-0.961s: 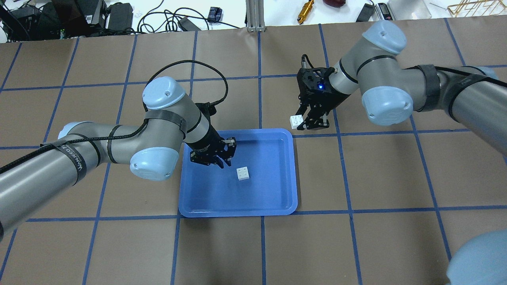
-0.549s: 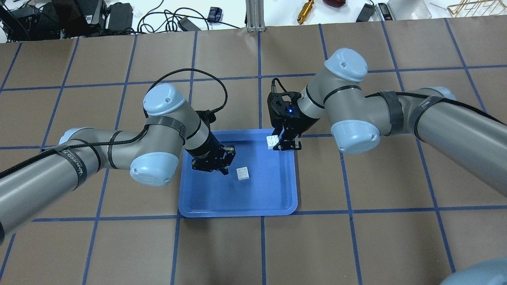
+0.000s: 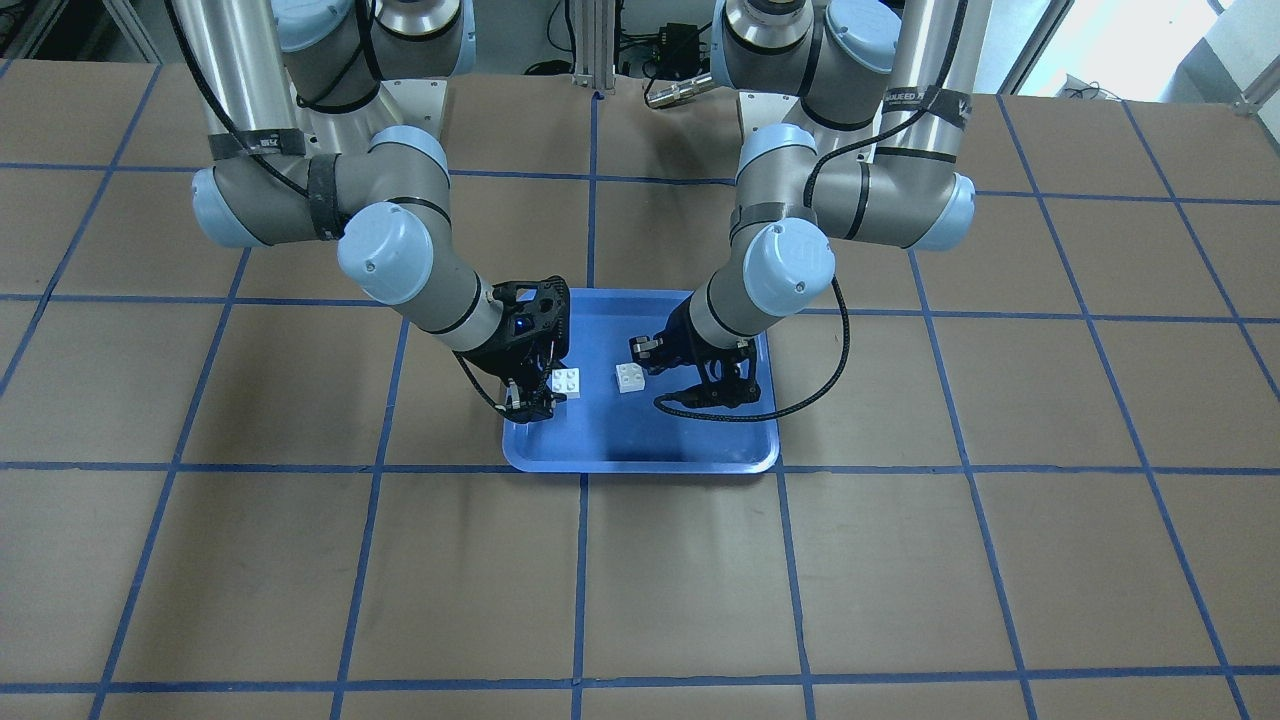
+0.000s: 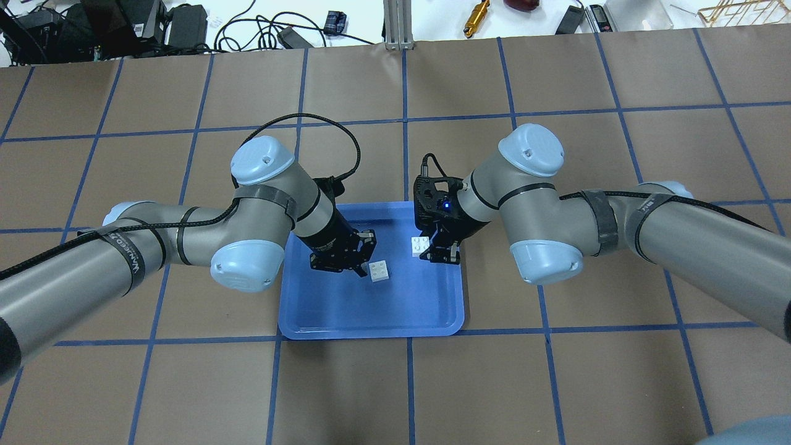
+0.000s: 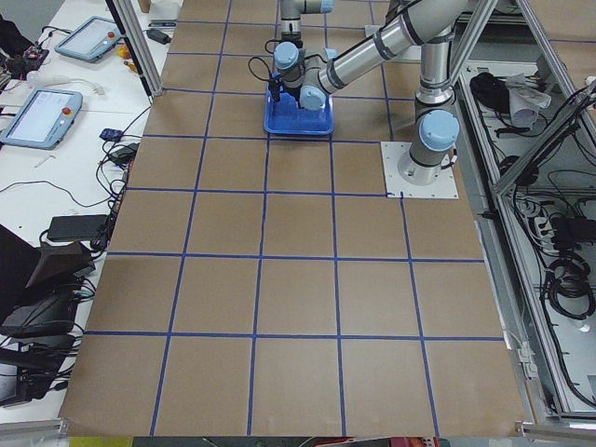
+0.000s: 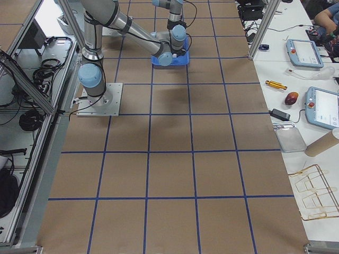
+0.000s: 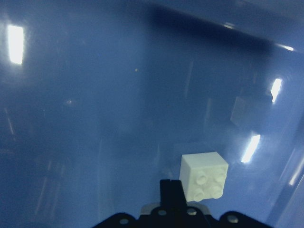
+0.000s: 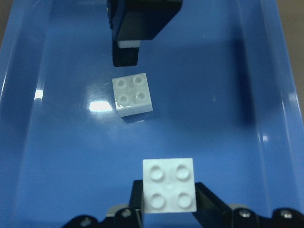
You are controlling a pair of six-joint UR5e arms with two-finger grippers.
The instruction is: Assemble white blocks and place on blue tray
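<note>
Both arms over blue tray [image 4: 371,309]; right fingers [image 8: 209,199] pinch white block [image 8: 169,184]; left fingers [image 4: 358,267] closed.

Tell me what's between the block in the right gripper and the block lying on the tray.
Nothing: in the right wrist view, only bare blue tray floor separates the held block from the lying block. The left gripper hangs beyond the lying block, not between them.

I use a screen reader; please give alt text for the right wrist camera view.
The right hand holds a white block above the blue tray. A second white block lies on the tray floor ahead, with the left hand just beyond it.
</note>
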